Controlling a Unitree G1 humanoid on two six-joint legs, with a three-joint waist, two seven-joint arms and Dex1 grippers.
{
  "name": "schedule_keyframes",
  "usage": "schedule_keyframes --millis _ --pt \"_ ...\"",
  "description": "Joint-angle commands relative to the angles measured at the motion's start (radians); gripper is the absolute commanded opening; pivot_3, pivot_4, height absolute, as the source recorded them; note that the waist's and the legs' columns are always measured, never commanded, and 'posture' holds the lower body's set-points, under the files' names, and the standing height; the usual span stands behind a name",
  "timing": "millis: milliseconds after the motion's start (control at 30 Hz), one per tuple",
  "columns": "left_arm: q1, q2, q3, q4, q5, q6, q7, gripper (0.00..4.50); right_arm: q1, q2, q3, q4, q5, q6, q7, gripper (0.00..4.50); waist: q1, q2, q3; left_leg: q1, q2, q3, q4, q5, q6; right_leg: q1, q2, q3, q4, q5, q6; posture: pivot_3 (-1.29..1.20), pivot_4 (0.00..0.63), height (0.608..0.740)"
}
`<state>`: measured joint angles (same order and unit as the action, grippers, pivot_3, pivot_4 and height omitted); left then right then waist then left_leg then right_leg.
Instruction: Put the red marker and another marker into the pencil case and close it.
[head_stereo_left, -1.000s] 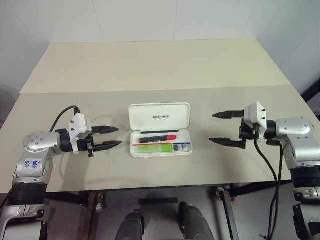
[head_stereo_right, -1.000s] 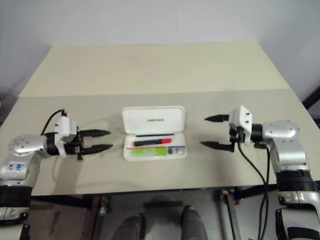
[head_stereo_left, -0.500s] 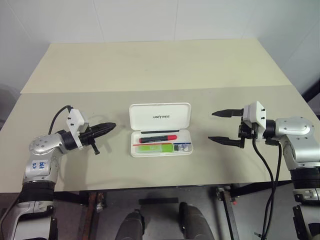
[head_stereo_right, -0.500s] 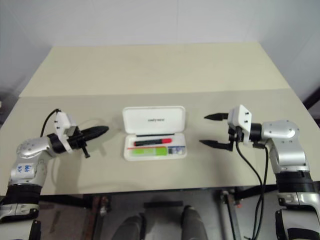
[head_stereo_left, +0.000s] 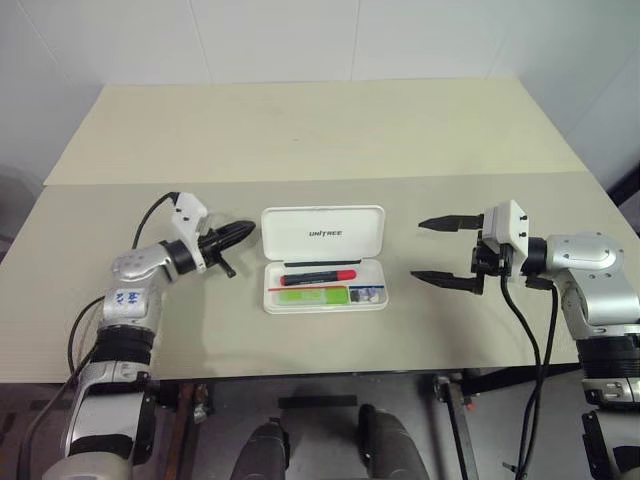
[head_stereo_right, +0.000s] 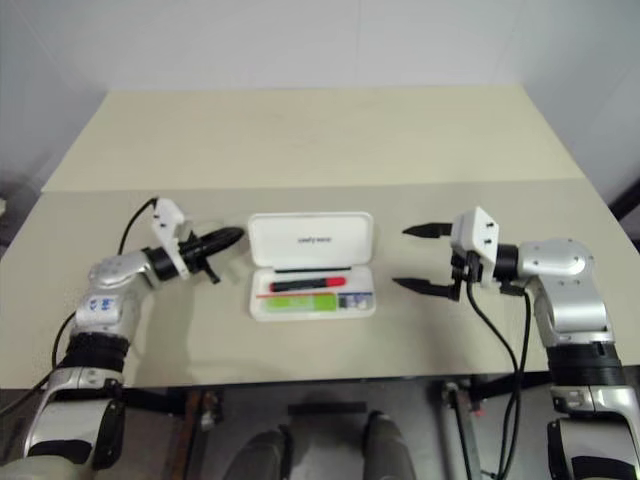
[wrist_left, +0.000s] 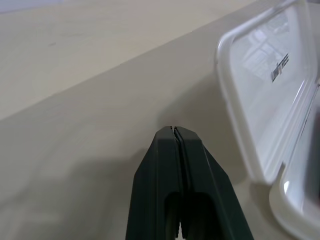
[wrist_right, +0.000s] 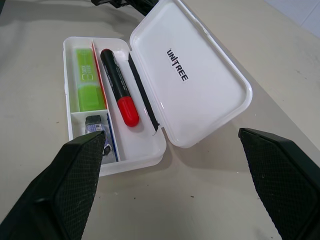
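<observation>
Closing is all you have left: red marker (wrist_right: 117, 85) and green marker (wrist_right: 87, 77) lie inside the open pencil case (wrist_right: 197, 75); left claw (head_stereo_left: 240, 234) is pinched empty beside the lid, right claw (head_stereo_left: 437, 250) gapes wide, empty.

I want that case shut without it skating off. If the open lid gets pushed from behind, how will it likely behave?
The lid looks like stiff white plastic, so it should swing on its hinge rather than flex. The pencil case seems light and lies on a smooth table, so it may slide. The shut left claw sits near the lid's corner.

"unitree" in dark letters on the pencil case (wrist_right: 150, 100) lid
</observation>
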<state>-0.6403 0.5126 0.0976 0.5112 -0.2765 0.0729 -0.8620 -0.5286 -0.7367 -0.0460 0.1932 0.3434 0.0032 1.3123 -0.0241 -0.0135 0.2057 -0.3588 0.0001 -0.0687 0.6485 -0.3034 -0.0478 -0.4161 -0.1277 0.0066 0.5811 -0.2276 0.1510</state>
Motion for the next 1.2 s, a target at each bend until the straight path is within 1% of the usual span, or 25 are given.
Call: schedule_keyframes --millis 33,233,433,567,667,767,933,1067,1200 --pt "-0.057 -0.009 0.002 0.019 0.003 -0.028 -0.011 0.05 0.016 -0.002 -0.021 -0.045 0.022 0.004 -0.015 4.50 -0.002 0.000 0.000 0.000 0.000 0.000 0.000 0.000 0.000 0.000 0.000 0.000 0.000 0.000 0.000 0.00 0.150 0.740" --pt "-0.086 -0.033 -0.004 -0.040 -0.028 -0.049 -0.096 0.05 0.039 0.005 -0.029 -0.077 0.033 0.009 -0.038 4.50 -0.001 0.000 0.000 -0.001 0.000 0.000 0.000 0.000 0.000 0.000 0.000 0.000 -0.002 0.000 0.001 0.00 0.150 0.740" --pt "-0.098 -0.030 -0.041 -0.153 -0.050 0.009 -0.185 0.05 0.038 0.009 -0.029 -0.107 0.050 0.027 -0.061 4.50 0.000 0.000 0.000 -0.003 0.000 0.000 0.000 0.000 0.000 0.000 0.000 0.000 -0.004 0.001 0.002 0.00 0.150 0.740" --pt "-0.081 -0.002 -0.098 -0.235 -0.038 0.024 -0.276 0.05 0.042 0.007 -0.026 -0.112 0.054 0.027 -0.069 4.50 0.000 0.000 0.000 -0.004 0.000 0.000 0.000 0.000 0.000 0.000 0.000 0.000 -0.005 0.001 0.002 0.00 0.150 0.740" --pt "-0.069 0.017 -0.126 -0.266 -0.031 0.036 -0.311 0.05 0.043 0.006 -0.027 -0.113 0.056 0.029 -0.073 4.50 0.000 0.000 0.000 -0.004 0.000 0.000 0.000 0.000 0.000 0.000 0.000 0.000 -0.006 0.001 0.002 0.00 0.150 0.740" --pt "-0.046 0.056 -0.191 -0.298 0.012 0.054 -0.355 0.05 0.051 0.003 -0.032 -0.120 0.060 0.029 -0.077 4.50 -0.003 0.000 0.000 -0.005 0.000 0.000 0.000 0.000 0.001 -0.001 0.000 0.000 -0.006 0.001 0.002 0.00 0.150 0.740" --pt "-0.027 0.077 -0.251 -0.313 0.067 0.080 -0.350 0.05 0.057 0.000 -0.037 -0.131 0.063 0.031 -0.088 4.50 -0.001 0.000 0.000 -0.005 0.000 0.000 0.000 -0.001 0.001 -0.001 0.000 0.000 -0.006 0.001 0.002 0.00 0.150 0.740" --pt "-0.030 0.071 -0.284 -0.322 0.113 0.158 -0.297 0.05 0.080 -0.003 -0.045 -0.160 0.069 0.038 -0.098 4.50 -0.001 0.000 0.000 -0.006 0.000 -0.001 0.001 -0.001 0.002 -0.001 0.000 0.000 -0.006 0.001 0.002 0.00 0.150 0.740" --pt "-0.014 0.062 -0.318 -0.357 0.129 0.200 -0.292 0.05 0.103 -0.003 -0.051 -0.182 0.072 0.043 -0.114 4.50 0.000 0.000 0.000 -0.007 -0.001 -0.001 0.001 -0.001 0.002 -0.002 0.000 0.000 -0.006 0.001 0.003 0.00 0.150 0.740"
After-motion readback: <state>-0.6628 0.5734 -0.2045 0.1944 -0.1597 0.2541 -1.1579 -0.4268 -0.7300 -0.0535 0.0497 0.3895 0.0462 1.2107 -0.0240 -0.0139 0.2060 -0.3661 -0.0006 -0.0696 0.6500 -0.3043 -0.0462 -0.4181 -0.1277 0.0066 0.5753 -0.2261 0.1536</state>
